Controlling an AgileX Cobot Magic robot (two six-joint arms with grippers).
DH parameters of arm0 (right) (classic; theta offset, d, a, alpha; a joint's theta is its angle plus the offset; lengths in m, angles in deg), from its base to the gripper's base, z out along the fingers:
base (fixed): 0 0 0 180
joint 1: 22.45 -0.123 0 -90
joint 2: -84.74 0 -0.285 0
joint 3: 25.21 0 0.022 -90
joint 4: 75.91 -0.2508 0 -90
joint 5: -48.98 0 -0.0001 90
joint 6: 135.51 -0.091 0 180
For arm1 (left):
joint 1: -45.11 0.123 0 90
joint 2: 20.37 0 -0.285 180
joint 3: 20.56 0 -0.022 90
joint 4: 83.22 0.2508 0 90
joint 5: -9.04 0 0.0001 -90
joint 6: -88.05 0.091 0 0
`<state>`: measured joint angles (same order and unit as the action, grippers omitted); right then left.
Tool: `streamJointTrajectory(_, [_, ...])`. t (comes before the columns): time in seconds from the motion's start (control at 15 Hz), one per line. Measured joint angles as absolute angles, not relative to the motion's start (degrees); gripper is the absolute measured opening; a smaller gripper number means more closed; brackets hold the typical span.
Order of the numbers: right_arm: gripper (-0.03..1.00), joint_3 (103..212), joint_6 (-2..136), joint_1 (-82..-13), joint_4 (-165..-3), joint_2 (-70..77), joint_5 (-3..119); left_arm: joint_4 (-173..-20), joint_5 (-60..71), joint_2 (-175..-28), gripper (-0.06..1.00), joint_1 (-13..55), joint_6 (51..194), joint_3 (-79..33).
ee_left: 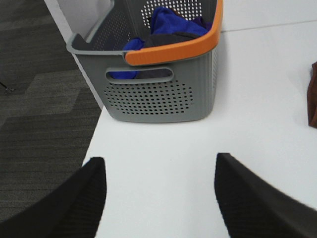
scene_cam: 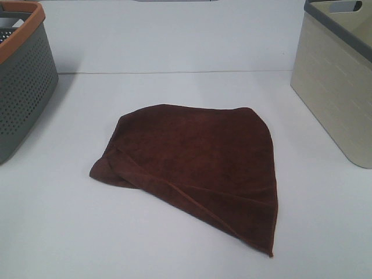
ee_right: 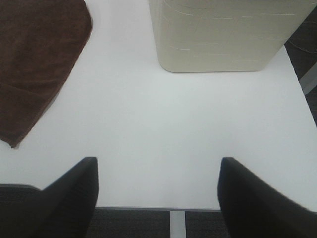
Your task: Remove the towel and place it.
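The left gripper (ee_left: 159, 198) hangs with its two dark, finely textured fingers (ee_left: 74, 203) spread wide and nothing between them, above bare white table (ee_left: 163, 144) near its edge. Just beyond it stands a grey perforated plastic laundry basket with an orange rim (ee_left: 158, 94), a slot handle cut in its end wall and blue cloth (ee_left: 171, 22) bundled inside. The right gripper (ee_right: 157, 198) is likewise parted and grasps nothing, poised over the table's near edge; ahead of it sits a cream, smooth-walled plastic bin with faint brick-like lines (ee_right: 223, 34) and, as the high view shows, a grey rim.

The dark reddish-brown plush towel (scene_cam: 197, 163) lies on the table between the two containers, touching neither (it is well apart from both grippers). It is loosely folded into a rough fan shape: rounded along the far edge, tapering to a point at the near right corner, with a diagonal fold across the lower left. Its nap looks soft and matte, and a thin stitched hem runs along the right edge.
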<state>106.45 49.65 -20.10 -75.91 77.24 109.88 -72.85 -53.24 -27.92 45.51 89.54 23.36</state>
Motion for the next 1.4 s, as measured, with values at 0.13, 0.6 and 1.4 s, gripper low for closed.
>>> streamJointTrajectory(0.13, [0.60, 106.45, 49.71, -20.10, -75.91, 77.24, 109.88, -76.86, -53.19, -27.92, 0.61, 45.51, 89.94, 26.06])
streamJointTrajectory(0.6, [0.60, 106.45, 50.17, -20.10, -75.91, 77.24, 109.88, -85.40, -51.30, -27.92, 0.65, 45.51, 93.44, 27.55])
streamJointTrajectory(1.4, [0.95, 106.45, 51.54, -20.10, -77.17, 77.24, 109.77, -85.40, -51.30, -27.92, 0.99, 45.51, 93.49, 27.55])
